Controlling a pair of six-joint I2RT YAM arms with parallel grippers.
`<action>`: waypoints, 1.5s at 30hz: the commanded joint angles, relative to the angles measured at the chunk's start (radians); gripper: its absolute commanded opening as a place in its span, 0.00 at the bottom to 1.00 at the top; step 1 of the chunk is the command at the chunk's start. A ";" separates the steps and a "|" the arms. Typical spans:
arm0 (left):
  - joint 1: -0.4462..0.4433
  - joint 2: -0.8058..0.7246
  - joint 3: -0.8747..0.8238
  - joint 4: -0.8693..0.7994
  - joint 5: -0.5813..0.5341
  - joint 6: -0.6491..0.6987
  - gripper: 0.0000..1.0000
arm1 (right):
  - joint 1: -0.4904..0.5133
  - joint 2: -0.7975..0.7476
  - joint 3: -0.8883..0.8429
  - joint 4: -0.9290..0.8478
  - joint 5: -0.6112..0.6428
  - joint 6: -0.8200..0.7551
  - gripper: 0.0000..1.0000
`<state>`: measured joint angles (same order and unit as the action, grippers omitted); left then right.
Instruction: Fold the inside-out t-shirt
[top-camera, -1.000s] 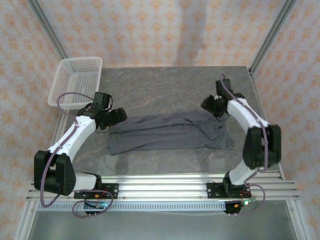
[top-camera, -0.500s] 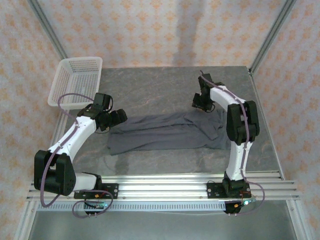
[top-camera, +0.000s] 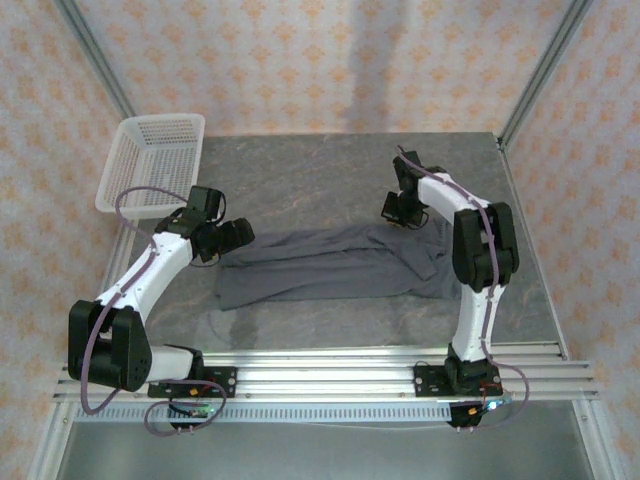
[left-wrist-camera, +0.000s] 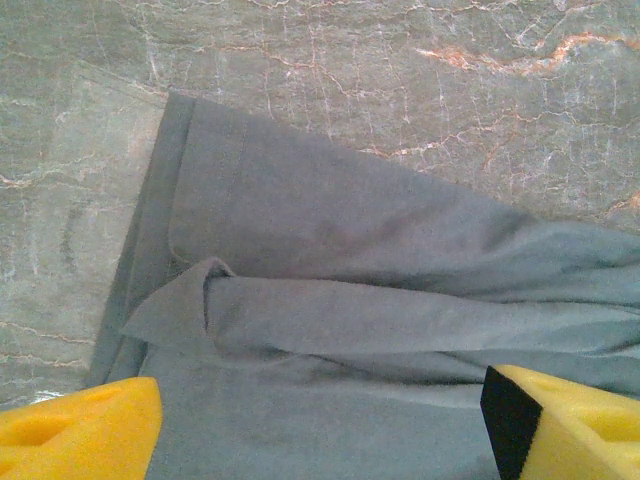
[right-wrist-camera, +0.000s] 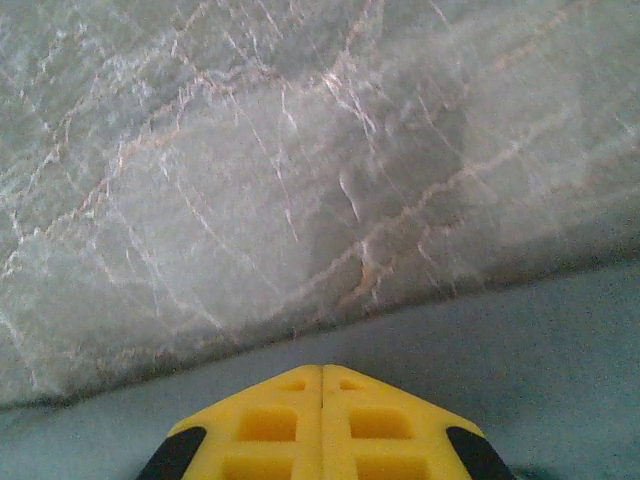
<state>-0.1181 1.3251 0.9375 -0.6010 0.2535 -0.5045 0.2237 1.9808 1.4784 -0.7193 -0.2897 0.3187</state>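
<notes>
The inside-out t-shirt (top-camera: 340, 265) lies as a long dark grey band across the middle of the table, folded lengthwise. My left gripper (top-camera: 240, 232) hovers at its left end. In the left wrist view it (left-wrist-camera: 320, 430) stands open, yellow fingers (left-wrist-camera: 80, 430) wide apart over the shirt (left-wrist-camera: 330, 230), where a hem corner is turned up. My right gripper (top-camera: 392, 212) sits at the shirt's far edge towards the right. In the right wrist view it (right-wrist-camera: 322, 368) is shut, pads pressed together over the grey cloth (right-wrist-camera: 540, 340), no fabric seen between them.
A white mesh basket (top-camera: 150, 160) stands at the table's far left corner. The grey marble tabletop (top-camera: 300, 180) stretches bare behind the shirt. Metal frame posts rise at the back corners, and a rail runs along the near edge.
My right arm swung from the shirt's right end to its far edge, and its gripper closed. The left arm and the shirt stayed where they were.
</notes>
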 joint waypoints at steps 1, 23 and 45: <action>-0.004 -0.007 -0.001 -0.017 -0.025 0.002 0.84 | 0.008 -0.192 -0.094 -0.052 -0.025 0.065 0.00; -0.072 0.008 -0.032 0.040 0.039 -0.083 0.57 | -0.025 -0.302 -0.245 -0.057 0.102 0.046 0.02; -0.189 0.173 0.003 0.038 -0.008 -0.242 0.00 | 0.045 -0.497 -0.502 -0.064 0.061 0.125 0.00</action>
<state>-0.2947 1.4364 0.9165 -0.5587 0.2771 -0.6811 0.2913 1.4719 0.9485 -0.7578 -0.2981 0.4339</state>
